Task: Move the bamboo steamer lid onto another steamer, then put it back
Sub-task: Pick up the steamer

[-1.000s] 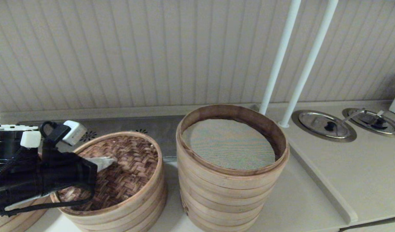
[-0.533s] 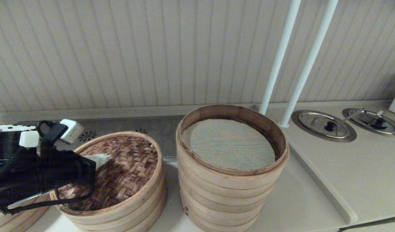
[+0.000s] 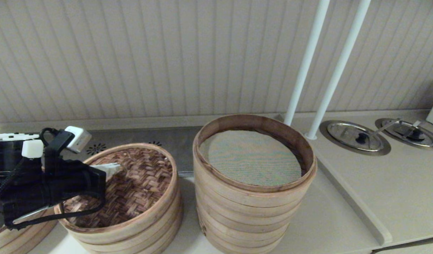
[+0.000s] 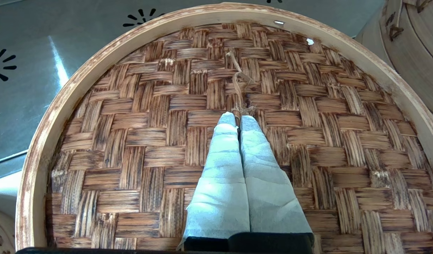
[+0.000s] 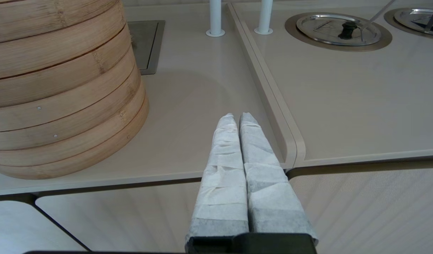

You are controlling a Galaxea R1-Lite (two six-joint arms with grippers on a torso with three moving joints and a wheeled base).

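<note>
The bamboo steamer lid (image 3: 142, 180), dark woven top in a pale rim, lies tilted on a short steamer (image 3: 146, 234) at the left. My left gripper (image 3: 114, 167) reaches over it from the left. In the left wrist view the left gripper (image 4: 237, 118) is shut on the small loop handle (image 4: 236, 113) at the middle of the lid (image 4: 149, 141). The tall steamer (image 3: 251, 211) with greenish-grey mesh liner (image 3: 251, 158) stands just right of the lid, uncovered. My right gripper (image 5: 237, 118) hangs shut and empty over the counter's front edge, right of the tall steamer (image 5: 61, 88).
Another bamboo stack (image 3: 11, 236) shows at the lower left corner. Two white poles (image 3: 304, 70) rise behind the tall steamer. Round metal lids (image 3: 356, 137) sit in the raised counter (image 3: 379, 183) at the right. A perforated steel plate (image 3: 138, 139) lies at the back.
My left gripper has risen a little, still shut on the handle, and the lid has come up slightly with it. The tall steamer has not moved.
</note>
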